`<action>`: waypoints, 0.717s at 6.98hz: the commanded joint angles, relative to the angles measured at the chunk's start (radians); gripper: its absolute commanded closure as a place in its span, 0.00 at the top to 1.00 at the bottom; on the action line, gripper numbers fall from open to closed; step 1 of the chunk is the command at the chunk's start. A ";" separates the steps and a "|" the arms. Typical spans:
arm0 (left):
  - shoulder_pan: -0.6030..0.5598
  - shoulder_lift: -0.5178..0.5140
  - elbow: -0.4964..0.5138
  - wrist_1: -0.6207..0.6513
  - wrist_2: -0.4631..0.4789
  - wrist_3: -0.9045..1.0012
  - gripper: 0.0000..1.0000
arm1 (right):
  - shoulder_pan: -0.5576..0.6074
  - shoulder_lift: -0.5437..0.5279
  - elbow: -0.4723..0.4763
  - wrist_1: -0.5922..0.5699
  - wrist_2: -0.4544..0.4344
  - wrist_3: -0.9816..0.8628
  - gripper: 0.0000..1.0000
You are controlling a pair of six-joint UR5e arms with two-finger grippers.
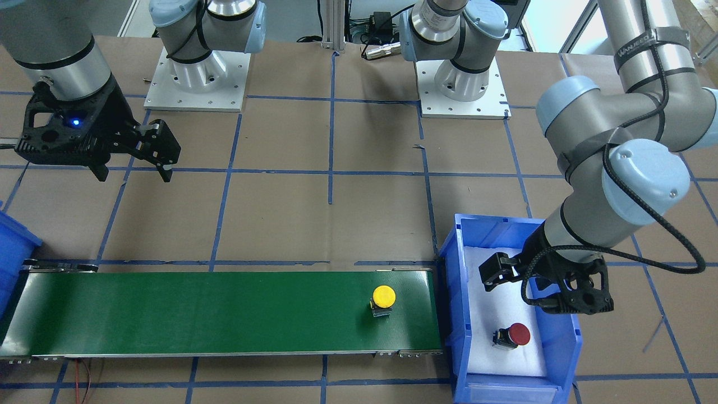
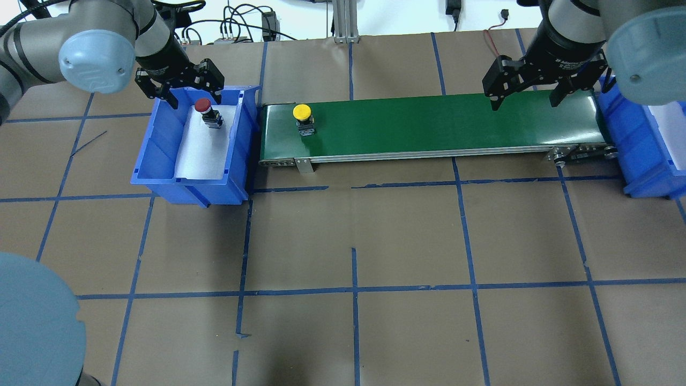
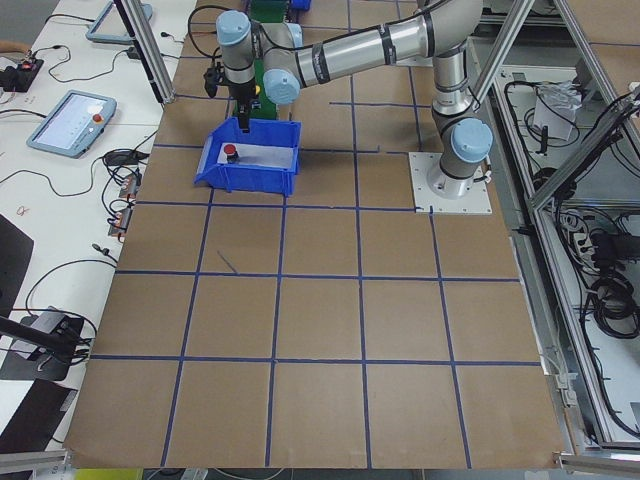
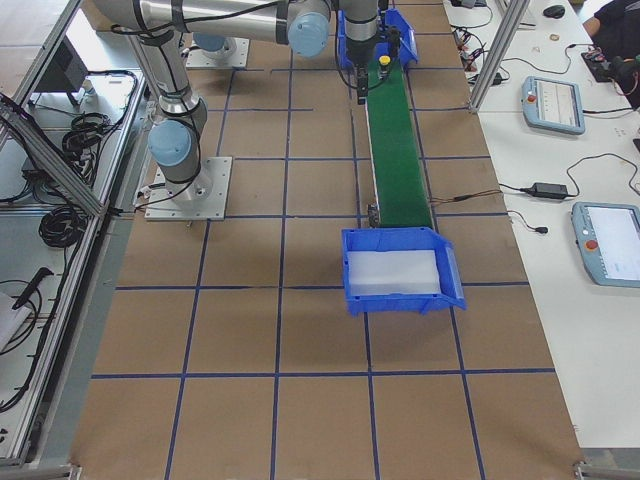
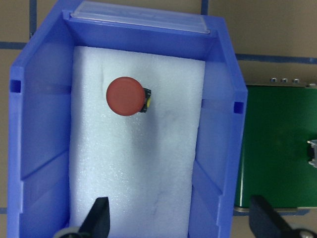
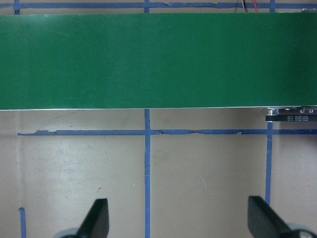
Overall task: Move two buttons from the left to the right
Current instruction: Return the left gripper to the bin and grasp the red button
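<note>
While yellow button (image 2: 302, 113) sits on belt (image 2: 429, 126), bin (image 2: 161, 145) holds red button (image 2: 203, 105).

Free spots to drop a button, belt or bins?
Belt is bare from the yellow button to its right end. The right bin holds only bare foam. Left bin is mostly free: red button at the far end, left gripper over the rest.

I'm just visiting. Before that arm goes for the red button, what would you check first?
1. Left tool open: ok.
2. Left tool lined up on the red button: not ok, the button stands clear of the fingers.
3. Red button upright in the left bin: ok.
4. Yellow button on the belt, outside the bin: ok.
5. Right tool open, holding nothing: ok.
6. Right bin has room: ok, only white foam shows.
</note>
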 commanded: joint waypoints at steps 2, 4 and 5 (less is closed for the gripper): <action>0.006 -0.076 -0.016 0.129 0.004 0.015 1.00 | 0.001 0.000 0.000 -0.001 0.000 -0.001 1.00; 0.009 -0.121 0.003 0.155 0.004 0.016 0.96 | -0.001 0.000 0.000 -0.001 0.000 -0.001 1.00; 0.034 -0.127 0.003 0.168 0.002 0.016 0.96 | 0.001 0.000 0.001 -0.001 0.000 -0.001 1.00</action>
